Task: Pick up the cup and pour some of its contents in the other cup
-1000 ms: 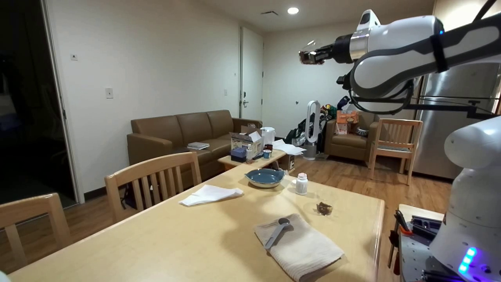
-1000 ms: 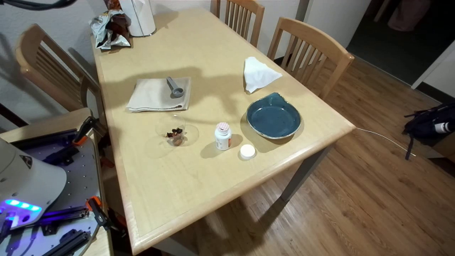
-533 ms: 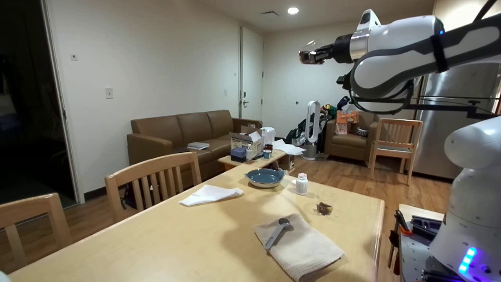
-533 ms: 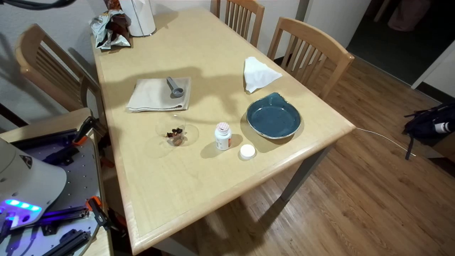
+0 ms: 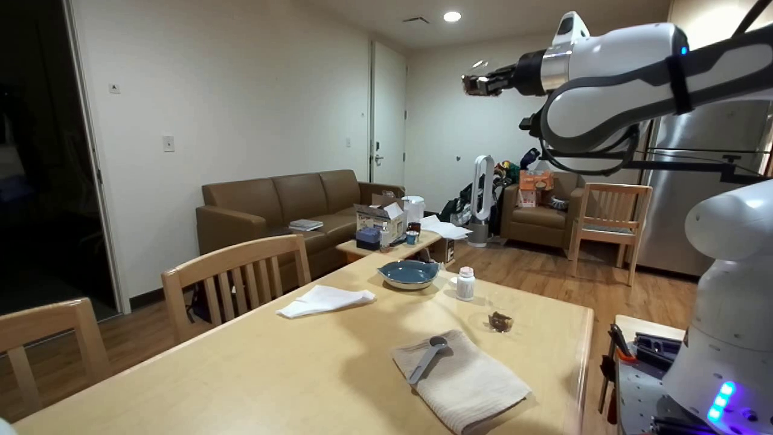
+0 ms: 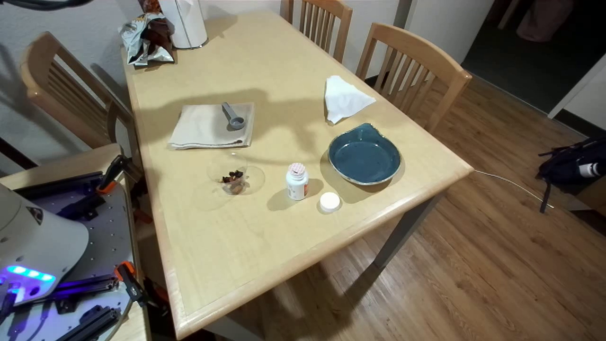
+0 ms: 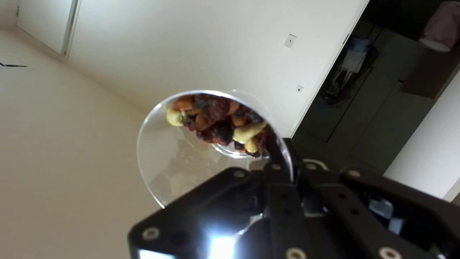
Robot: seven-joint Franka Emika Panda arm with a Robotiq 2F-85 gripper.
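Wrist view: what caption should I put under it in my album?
The gripper holds a cup of nuts and what looks like dried fruit.

Home: 1 sofa (image 5: 284,199), 1 armchair (image 5: 536,222).

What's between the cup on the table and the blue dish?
A white bottle stands between the cup and the dish in both exterior views; a cap lies beside it, off the direct line.

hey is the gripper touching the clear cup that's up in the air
Touching. In the wrist view the gripper pinches the clear cup by its wall, with one finger on either side of it.
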